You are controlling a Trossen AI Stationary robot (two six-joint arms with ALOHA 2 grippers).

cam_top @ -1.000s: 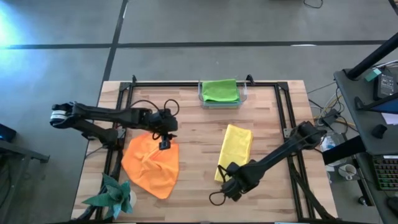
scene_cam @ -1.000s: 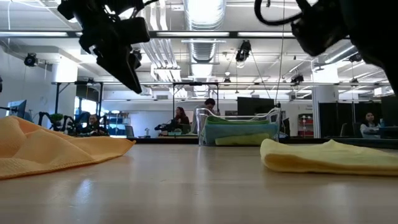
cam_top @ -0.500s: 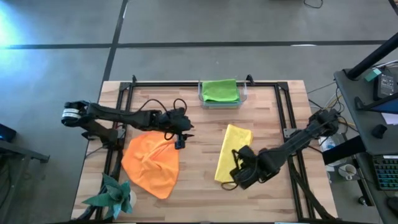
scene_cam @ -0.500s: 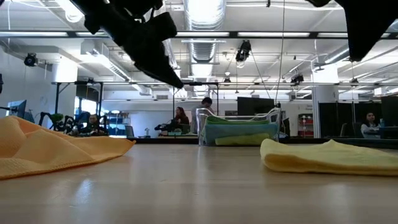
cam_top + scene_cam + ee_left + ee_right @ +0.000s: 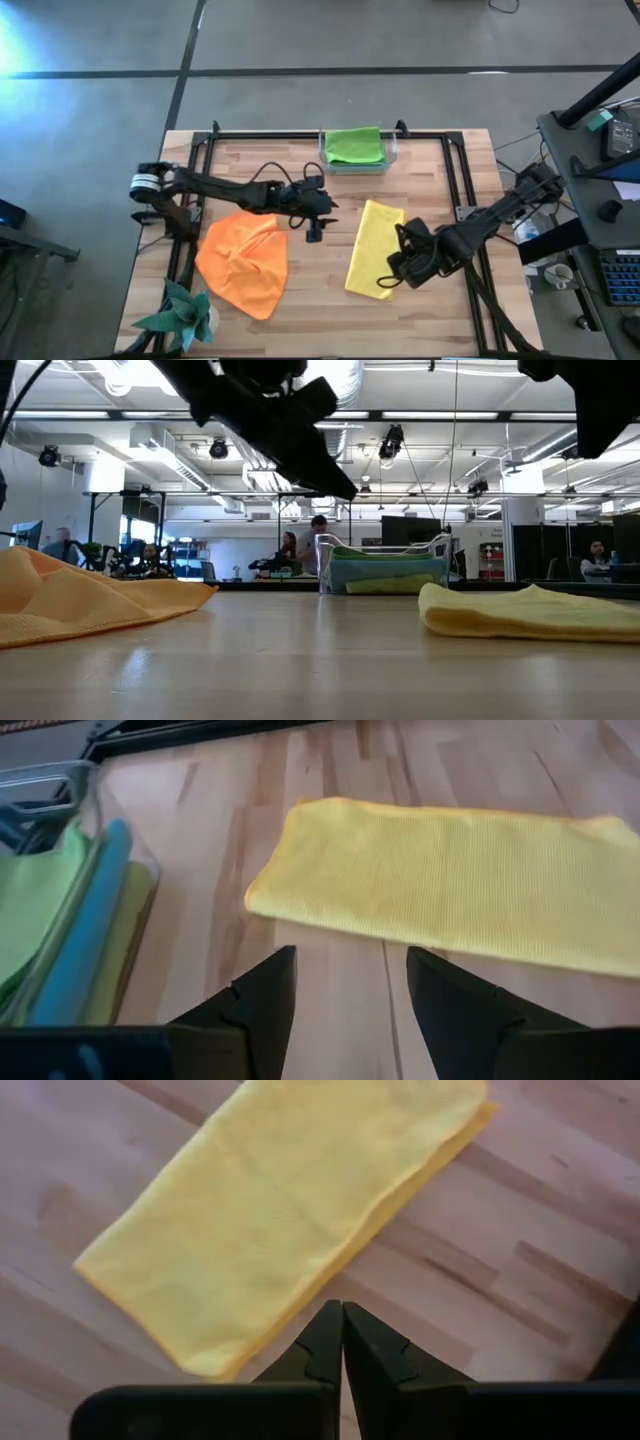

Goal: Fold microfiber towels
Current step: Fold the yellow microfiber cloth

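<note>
Teal paper ornament (image 5: pixel 180 312) at near left corner of the wooden surface (image 5: pixel 320 300), crumpled orange towel (image 5: pixel 243 262) just behind it. Right claw (image 5: pixel 392 281) with fingers together, empty, just right of folded yellow towel (image 5: pixel 374 246); left claw (image 5: pixel 317 232) with fingers apart, empty, above bare wood between orange and yellow. Clear bin (image 5: pixel 354 166) at far edge holds stacked towels, lime green towel (image 5: pixel 353 145) on top.

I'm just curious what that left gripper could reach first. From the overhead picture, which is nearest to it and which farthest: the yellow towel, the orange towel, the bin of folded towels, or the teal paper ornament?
From the left gripper:
1. Yellow towel.
2. Bin of folded towels, at the table's far edge.
3. Orange towel.
4. Teal paper ornament, at the near left corner.
</note>
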